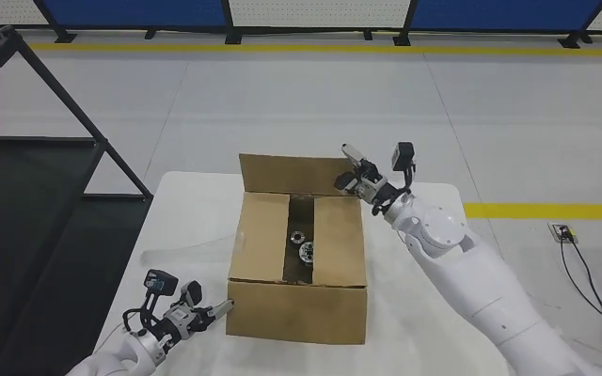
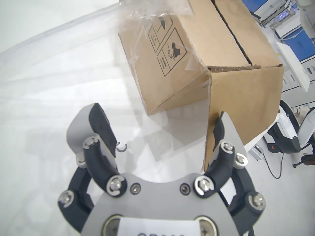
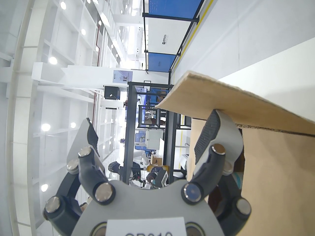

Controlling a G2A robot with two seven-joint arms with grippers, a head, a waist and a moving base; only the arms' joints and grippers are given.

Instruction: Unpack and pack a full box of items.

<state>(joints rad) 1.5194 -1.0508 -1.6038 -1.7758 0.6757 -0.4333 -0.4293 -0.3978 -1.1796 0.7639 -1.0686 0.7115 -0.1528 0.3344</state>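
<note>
A brown cardboard box stands in the middle of the white table. Its two long flaps lie nearly closed with a dark slot between them, where small round metal items show. The far flap stands up. My right gripper is open at the far right corner of the box, one finger touching the edge of the raised flap. My left gripper is open beside the near left corner of the box, one finger against the cardboard.
A strip of clear plastic tape or film hangs off the left side of the box and trails over the table. A dark metal frame stands left of the table. The table's near left area is under my left arm.
</note>
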